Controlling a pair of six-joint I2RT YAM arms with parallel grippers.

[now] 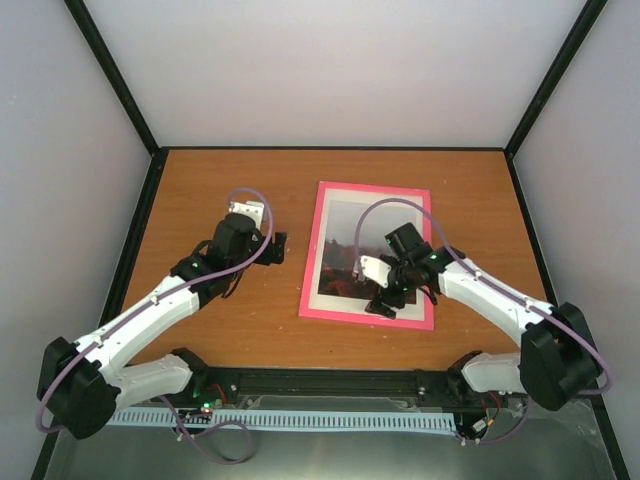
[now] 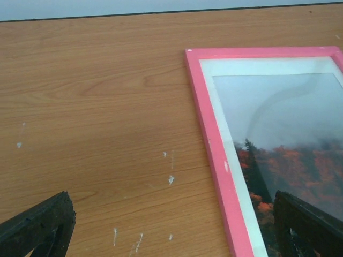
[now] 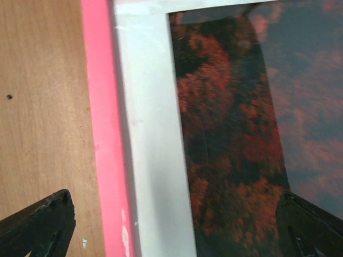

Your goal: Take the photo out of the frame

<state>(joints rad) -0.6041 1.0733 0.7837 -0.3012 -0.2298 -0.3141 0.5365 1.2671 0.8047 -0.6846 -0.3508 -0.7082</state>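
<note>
The frame (image 1: 372,188), thin and bright pink, lies flat and face up on the wooden table, right of centre. Inside it the photo (image 1: 345,240) shows pale sky above red-orange trees, bordered by a white mat (image 1: 322,285). My left gripper (image 1: 278,250) hovers open just left of the frame, empty. In the left wrist view its fingers (image 2: 37,227) straddle the frame's left border (image 2: 214,150) and the photo (image 2: 289,123). My right gripper (image 1: 385,295) is open low over the frame's lower part. The right wrist view shows the pink border (image 3: 104,134), mat (image 3: 150,134) and photo (image 3: 236,134) between its fingers (image 3: 311,227).
The brown wooden table (image 1: 220,180) is boxed in by pale walls with black corner posts (image 1: 120,80). A black rail with both arm bases (image 1: 330,385) runs along the near edge. Small white scuffs (image 2: 170,180) mark the wood left of the frame.
</note>
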